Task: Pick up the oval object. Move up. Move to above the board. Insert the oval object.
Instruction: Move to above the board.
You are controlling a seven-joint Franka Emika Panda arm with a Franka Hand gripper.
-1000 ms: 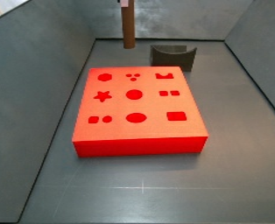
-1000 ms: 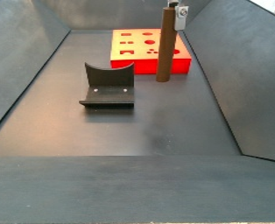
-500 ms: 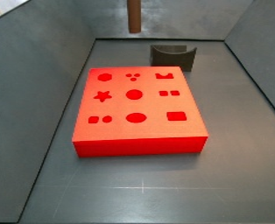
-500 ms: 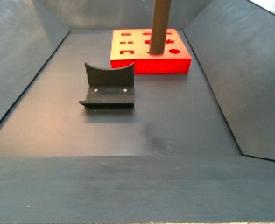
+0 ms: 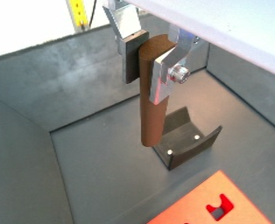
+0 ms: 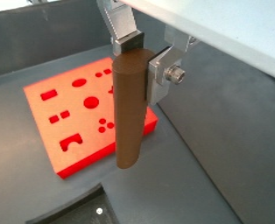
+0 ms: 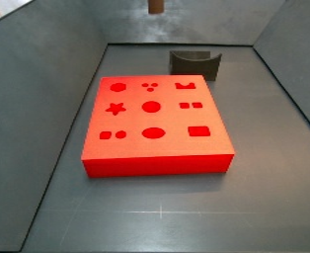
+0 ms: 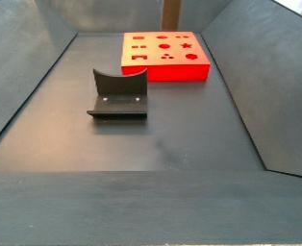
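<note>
- Tool (image 5: 147, 54): clamped on the upper end of the oval object (image 5: 154, 105); in both wrist views the silver fingers (image 6: 158, 68) press its two sides, dark pads against the brown surface.
- Oval object: hangs upright from the tool, clear of the worktop (image 8: 180, 135). In a side view only its lower tip (image 7: 157, 5) shows at the frame's upper edge; in the other only a short length (image 8: 172, 13) shows, nearer the camera than the board.
- Board (image 7: 154, 124): lies flat on the worktop, red, its shaped holes all unfilled. The oval hole (image 7: 154, 132) is open.
- Fixture (image 8: 117, 93): stands apart from the board, with nothing on it.
- Progress, as judged: the pick-up is done and the lift is largely complete. The travel to above the board and the insertion remain; a wrist view (image 6: 127, 105) places the peg beside the board's edge, not over the oval hole.
</note>
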